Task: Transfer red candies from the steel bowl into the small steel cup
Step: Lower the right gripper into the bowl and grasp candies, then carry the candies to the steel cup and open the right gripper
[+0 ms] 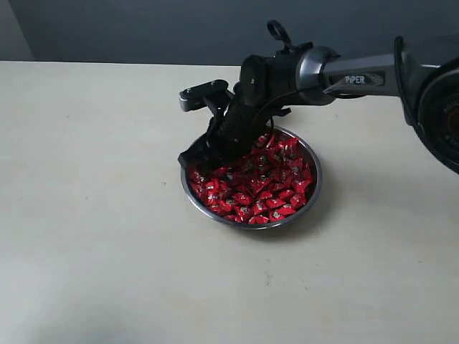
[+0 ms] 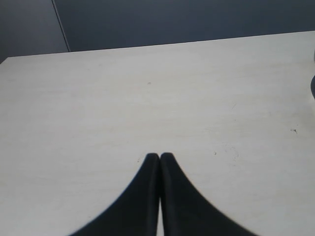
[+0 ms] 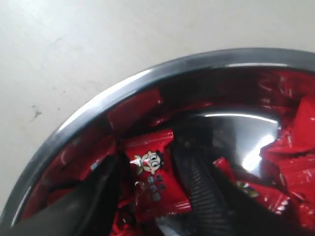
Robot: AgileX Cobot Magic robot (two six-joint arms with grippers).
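**A:** What's on the table (image 1: 107,251)?

**B:** A steel bowl (image 1: 251,226) full of red candies (image 1: 265,190). I can't see the small steel cup.

**A:** Which arm is nearer?

**B:** The right end effector (image 3: 146,157). It's about half open with one candy (image 3: 157,196) lying lengthwise between its fingers. The left end effector (image 2: 160,157) is closed and holds nothing.

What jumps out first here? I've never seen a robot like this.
A shiny steel bowl heaped with red candies sits in the middle of the table. The right gripper dips into the bowl's left side, its fingers either side of one candy. The left gripper hangs shut over the table.
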